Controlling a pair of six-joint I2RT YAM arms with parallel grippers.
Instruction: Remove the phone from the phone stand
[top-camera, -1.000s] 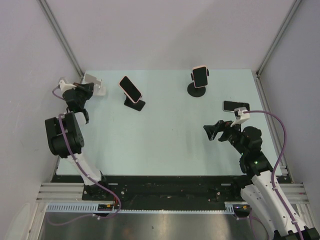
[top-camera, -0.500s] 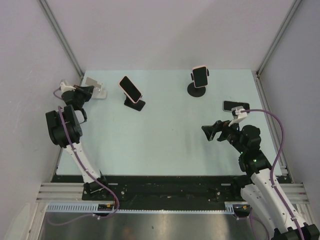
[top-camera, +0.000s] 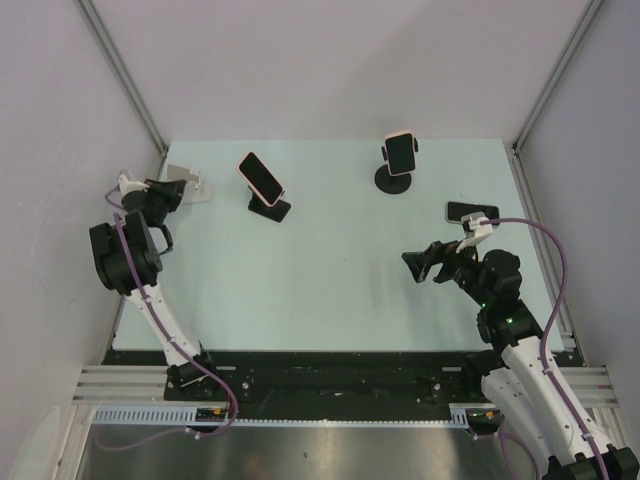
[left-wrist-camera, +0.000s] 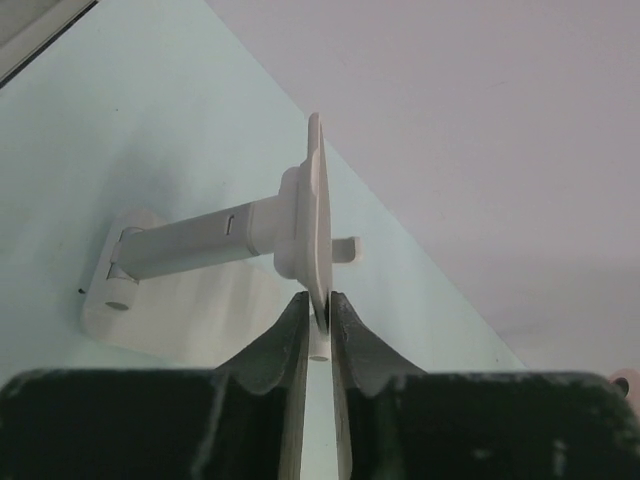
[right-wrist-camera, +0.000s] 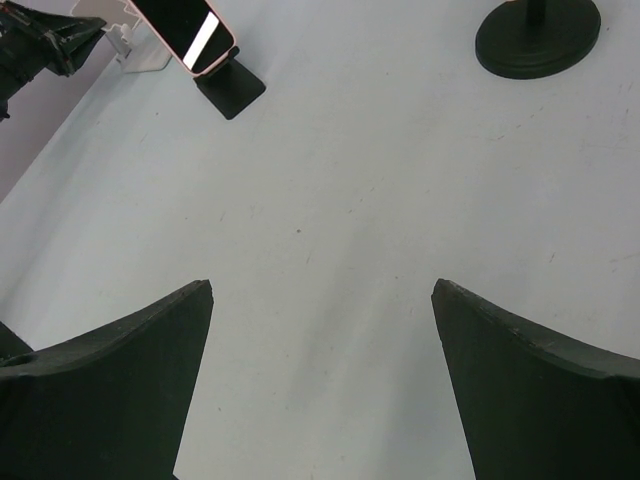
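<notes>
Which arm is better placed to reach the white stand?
Left: left gripper is at the edge of the white stand's holder plate. The right gripper hangs open over the table, well away.

The pale green table (top-camera: 330, 280) looks smooth and matt. The white tubular phone stand (left-wrist-camera: 190, 248) is smooth plastic; the left pincer (left-wrist-camera: 318, 308) is matt black plastic.

Both arms same build: L arm (top-camera: 125, 262), R arm (top-camera: 505, 310), chunky black joint housings up top, white tube links nr the bases. Purple cable (top-camera: 560, 270) loops along each. White cam mount (top-camera: 478, 226) at wrist. R gripper (right-wrist-camera: 322, 287) fingers (right-wrist-camera: 100, 380) matte black wedges.
</notes>
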